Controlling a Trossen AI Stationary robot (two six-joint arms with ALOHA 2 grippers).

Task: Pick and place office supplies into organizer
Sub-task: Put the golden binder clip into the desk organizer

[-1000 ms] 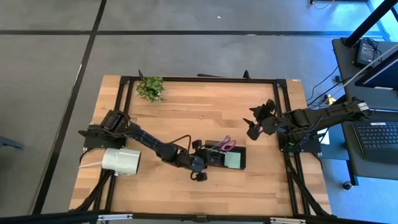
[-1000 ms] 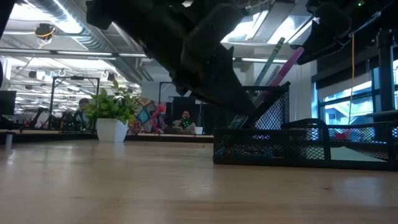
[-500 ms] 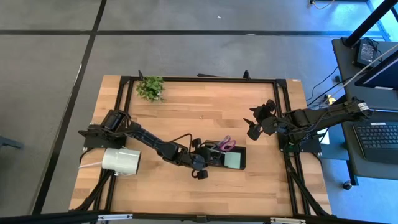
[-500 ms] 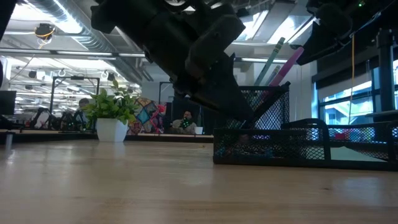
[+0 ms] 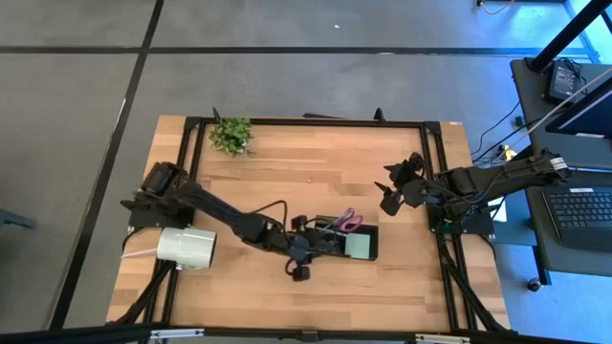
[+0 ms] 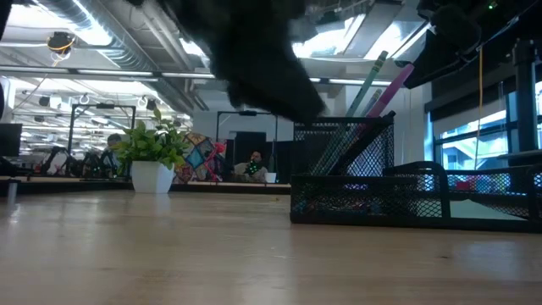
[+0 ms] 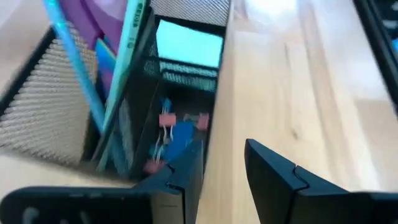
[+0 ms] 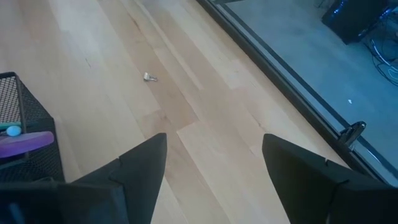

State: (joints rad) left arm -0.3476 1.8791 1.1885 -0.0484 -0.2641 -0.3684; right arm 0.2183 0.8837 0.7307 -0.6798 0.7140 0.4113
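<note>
While its 2 dark fingers (image 7: 180,180) stand parted with nothing between them, the left end effector (image 5: 298,256) hangs just over the left end of the organizer (image 5: 346,243), a low black mesh tray near the middle of the bench (image 5: 316,182). In the left wrist view one finger sits at the edge of the compartment directly below, the other over bare wood beside the tray wall. That compartment holds a loose heap of small clips (image 7: 176,132), blue and reddish, lying close under the finger and apart from it. Next to it, in the taller mesh cup, slim teal pens (image 7: 127,56) lean at a tilt beside the purple-handled scissors (image 5: 348,222). At the far end of the tray from the end effector, the pale green sticky-note pad (image 5: 359,246) lies flat in its own section.

The right end effector (image 5: 390,199) waits well apart, up over the right side of the bench, its fingers spread wide and empty. In its wrist view a tiny pale item (image 8: 149,77) lies alone on the wood beyond the fingers; what it is cannot be told.

Farther out, a big white roll (image 5: 185,247) lies at the left edge of the bench beside the left arm's base, and a small green plant (image 5: 231,135) stands at the far left corner.
</note>
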